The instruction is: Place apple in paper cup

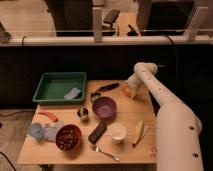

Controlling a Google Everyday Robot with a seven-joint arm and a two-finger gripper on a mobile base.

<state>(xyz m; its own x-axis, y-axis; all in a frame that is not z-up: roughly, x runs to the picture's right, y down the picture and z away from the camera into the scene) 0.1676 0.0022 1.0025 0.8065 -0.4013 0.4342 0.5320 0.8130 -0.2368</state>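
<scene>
The apple (128, 92) is a small orange-yellow ball at the far right of the wooden table (132, 147), right at the tip of my arm. My gripper (129, 89) is down at the apple, at the end of the white arm that reaches in from the lower right. The paper cup (118, 132) is a short white cup standing near the table's front, right of centre, well in front of the apple and the gripper.
A purple bowl (104, 107) stands mid-table with a small metal cup (83, 113) to its left. A green tray (59, 87) is at the back left. A carrot (48, 116), a red bowl (68, 137), a dark bar (97, 132), a banana (139, 131) and a fork (105, 152) lie in front.
</scene>
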